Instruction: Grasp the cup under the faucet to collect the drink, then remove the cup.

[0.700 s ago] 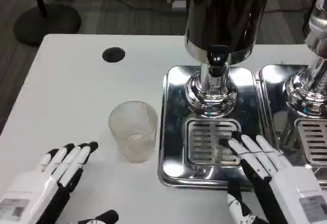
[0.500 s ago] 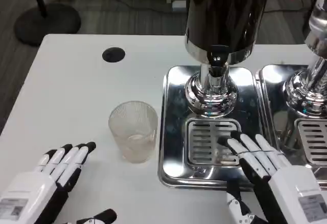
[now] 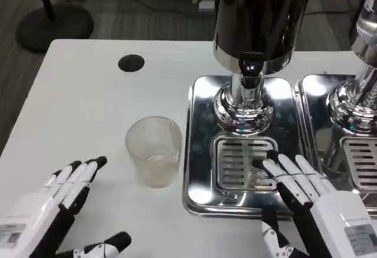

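A clear ribbed cup (image 3: 154,151) stands upright on the white table, left of the steel drip tray (image 3: 203,146), with a little pale liquid at its bottom. The black faucet (image 3: 250,68) hangs under the dark drink tank (image 3: 260,10), above the tray's grate (image 3: 238,162); nothing stands on the grate. My left hand (image 3: 56,202) lies open at the lower left, fingers straight and pointing toward the cup, a gap short of it. My right hand (image 3: 312,202) is open too, its fingertips (image 3: 277,169) over the grate's right edge.
A second dispenser (image 3: 359,102) with its own tray stands at the right edge. A black round cap (image 3: 131,63) sits in the table at the back left. Floor and a black stand base (image 3: 53,25) lie beyond the table's far edge.
My left hand has drawn back a little toward the lower left and its thumb has swung out. The cup and right hand have stayed put.
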